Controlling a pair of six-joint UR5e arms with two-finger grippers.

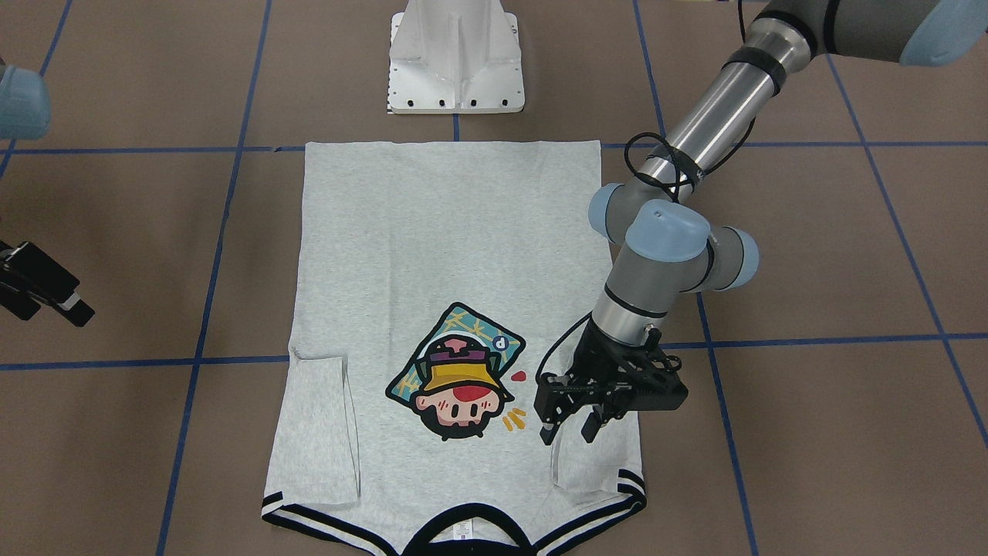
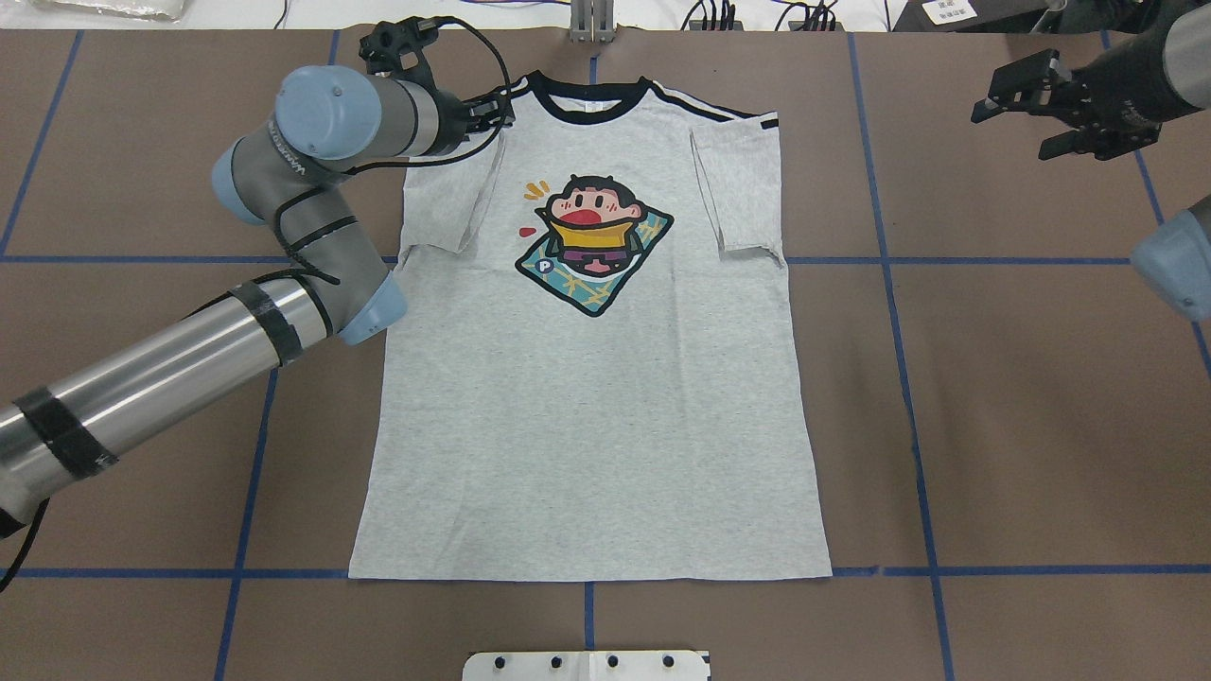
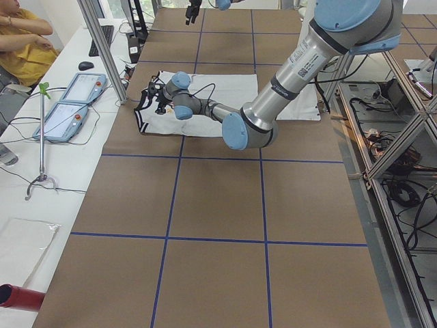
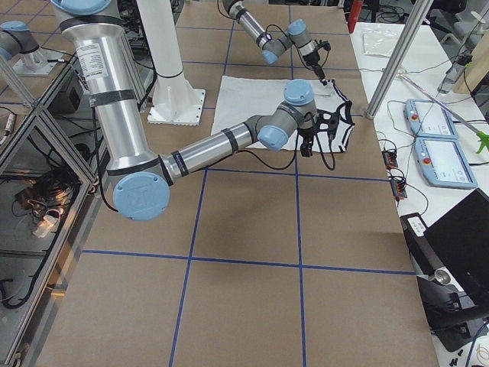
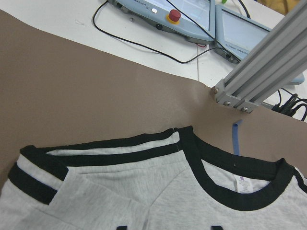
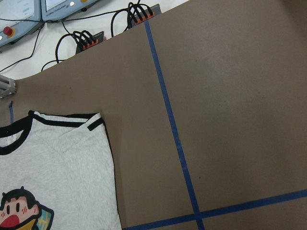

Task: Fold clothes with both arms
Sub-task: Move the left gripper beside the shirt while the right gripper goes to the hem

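Observation:
The grey T-shirt (image 2: 587, 397) lies flat on the brown table, print up, black collar (image 2: 594, 99) at the far edge. Both sleeves are folded inward onto the body. My left gripper (image 1: 570, 429) hovers open and empty just above the folded sleeve (image 1: 590, 463) near the striped shoulder; in the overhead view this gripper (image 2: 497, 106) sits beside the collar. The left wrist view shows the collar and shoulder stripes (image 5: 120, 151). My right gripper (image 2: 1026, 109) is open and empty, off the shirt and raised over bare table to its side. The right wrist view shows the shirt's shoulder corner (image 6: 93, 122).
The white base pedestal (image 1: 455, 62) stands at the shirt's hem side. Blue tape lines (image 2: 889, 265) grid the brown table. Beyond the far edge are an aluminium post (image 5: 259, 72), teach pendants (image 5: 192, 19) and cables. A seated person (image 3: 20, 41) is at that side.

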